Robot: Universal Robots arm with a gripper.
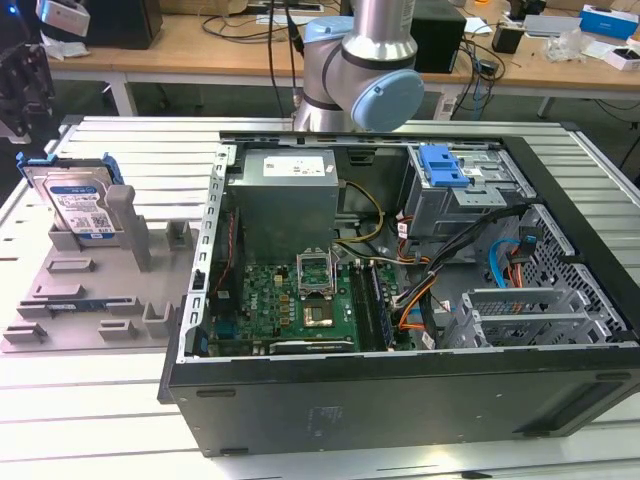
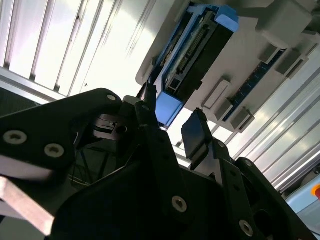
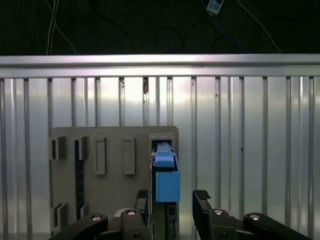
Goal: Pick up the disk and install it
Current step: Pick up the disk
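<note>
One disk (image 1: 80,205) stands on edge in a grey holder (image 1: 70,310) in the exterior view, not yet lifted. Second wrist view: gripper (image 2: 172,125) with fingers (image 2: 194,132) spread, disk (image 2: 192,70) just beyond their tips. First wrist view: disk (image 3: 165,185) between the fingers, ungripped; installing remains

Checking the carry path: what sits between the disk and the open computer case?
In the exterior view, two grey upright posts of the holder tray stand between the disk and the computer case.
</note>
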